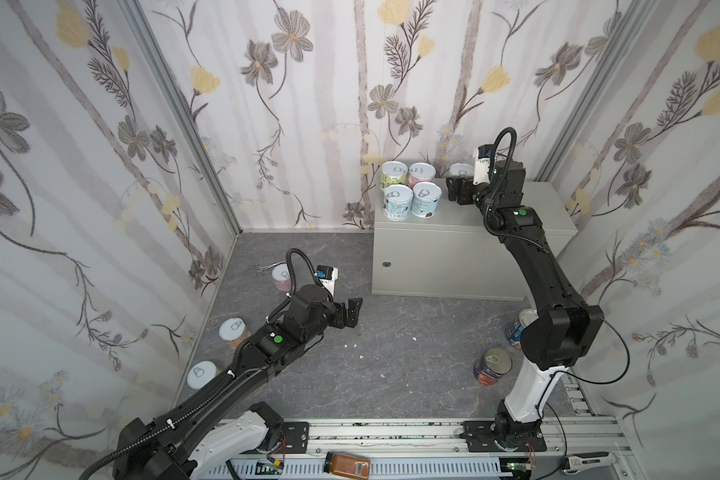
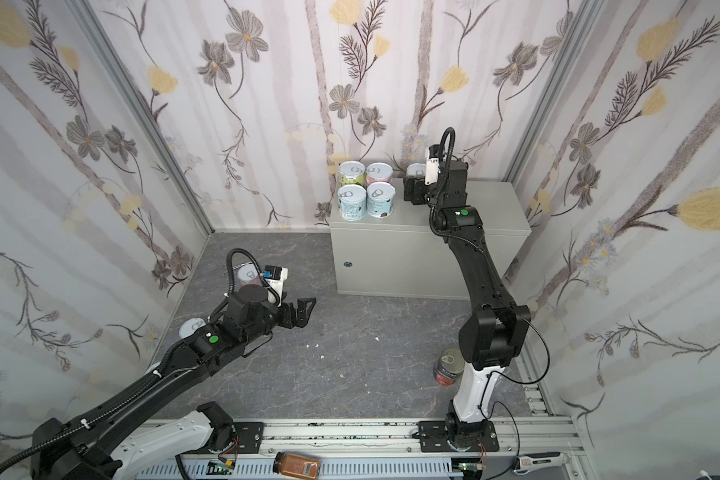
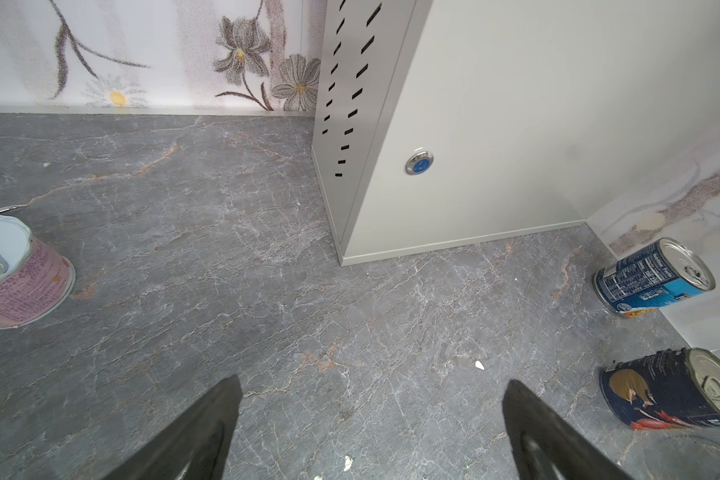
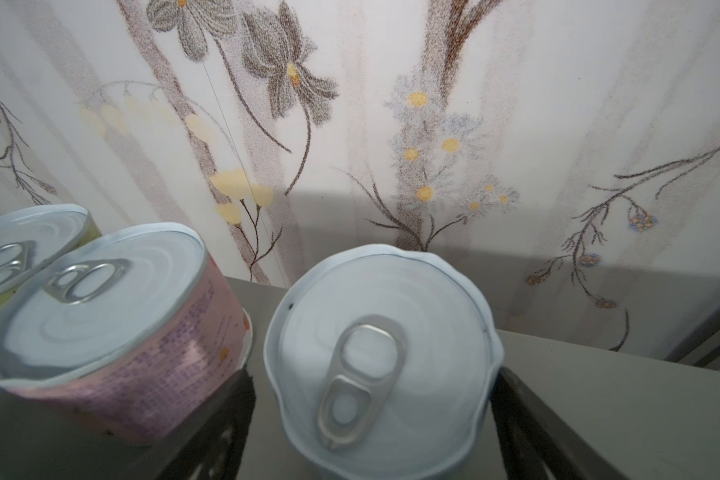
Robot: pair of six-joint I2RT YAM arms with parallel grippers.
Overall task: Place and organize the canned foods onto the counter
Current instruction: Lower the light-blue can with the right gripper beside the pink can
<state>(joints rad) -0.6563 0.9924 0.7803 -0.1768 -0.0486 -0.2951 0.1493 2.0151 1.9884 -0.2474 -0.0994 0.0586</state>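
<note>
Tin on the counter sits inside the right gripper, clamped or loose I cannot tell; stiff, slick-walled, likely light: squeeze mid-wall. Left gripper gapes empty.

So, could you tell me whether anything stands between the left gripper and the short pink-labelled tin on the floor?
Nothing visible does: only bare dark marbled floor lies between the open left gripper and the pink-labelled tin.

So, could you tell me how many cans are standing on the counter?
5. Four cluster at the counter's left end: green can and pink can behind, two bluish cans in front. The fifth can stands right of them, between the jaws of the right gripper. None seems hidden.
</note>
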